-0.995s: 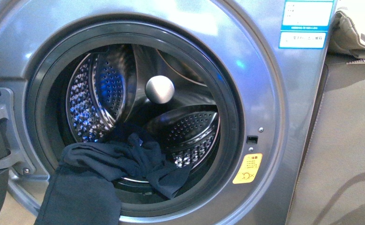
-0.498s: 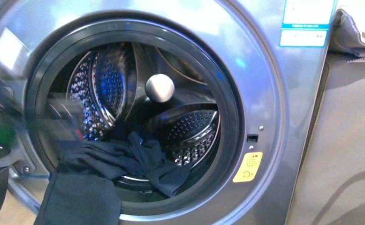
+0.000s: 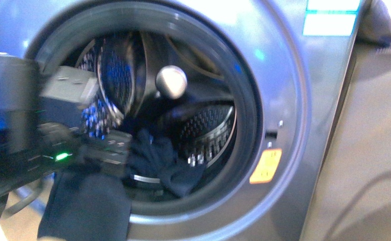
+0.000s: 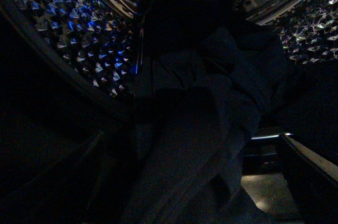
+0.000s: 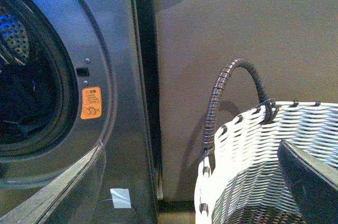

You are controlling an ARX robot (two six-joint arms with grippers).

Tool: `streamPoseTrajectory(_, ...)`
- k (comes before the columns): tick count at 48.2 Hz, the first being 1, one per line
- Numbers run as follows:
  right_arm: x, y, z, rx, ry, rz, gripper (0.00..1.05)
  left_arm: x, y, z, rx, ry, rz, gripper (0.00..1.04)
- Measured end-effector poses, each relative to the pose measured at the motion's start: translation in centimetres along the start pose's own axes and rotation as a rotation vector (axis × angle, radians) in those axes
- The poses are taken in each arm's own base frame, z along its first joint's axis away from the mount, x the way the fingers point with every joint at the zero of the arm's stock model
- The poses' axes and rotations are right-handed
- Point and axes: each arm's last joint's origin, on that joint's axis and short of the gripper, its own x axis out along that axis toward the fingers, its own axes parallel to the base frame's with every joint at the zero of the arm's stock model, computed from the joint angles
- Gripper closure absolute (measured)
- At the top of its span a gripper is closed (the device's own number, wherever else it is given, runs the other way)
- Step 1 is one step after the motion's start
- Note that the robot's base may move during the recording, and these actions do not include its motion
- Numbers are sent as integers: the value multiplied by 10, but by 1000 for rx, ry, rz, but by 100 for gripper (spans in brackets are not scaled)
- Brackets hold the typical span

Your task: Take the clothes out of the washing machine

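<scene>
The grey washing machine (image 3: 294,100) stands with its porthole open, and its perforated drum (image 3: 203,135) shows inside. Dark navy clothes (image 3: 156,158) lie at the drum's front, one length hanging over the rim (image 3: 83,208). My left gripper (image 3: 125,150) reaches in from the left, open, just short of the cloth. In the dim left wrist view the clothes (image 4: 211,108) fill the space between the spread fingers (image 4: 311,174). My right gripper (image 5: 179,192) is open and holds nothing, beside the machine's front (image 5: 121,76).
A woven white basket (image 5: 264,150) with a dark wrapped handle (image 5: 222,92) sits right of the machine, under my right gripper. A brown panel (image 3: 364,140) stands beside the machine. An orange sticker (image 3: 265,165) marks the door frame.
My left arm has swung in from the left edge across the drum opening to the clothes. The front view is now blurred and shifted slightly upward. The clothes lie as before.
</scene>
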Motion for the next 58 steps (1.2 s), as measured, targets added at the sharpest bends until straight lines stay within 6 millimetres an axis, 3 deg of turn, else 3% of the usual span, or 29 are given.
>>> streamPoseTrajectory(33,0,0,0,0,0,0,8,55,-20,2,107,103,-93,6)
streamPoseTrajectory(42,0,0,0,0,0,0,8,69,-24,-12,242,175,-57,6)
streamPoseTrajectory(58,0,0,0,0,0,0,8,78,-27,-21,244,251,-69,6)
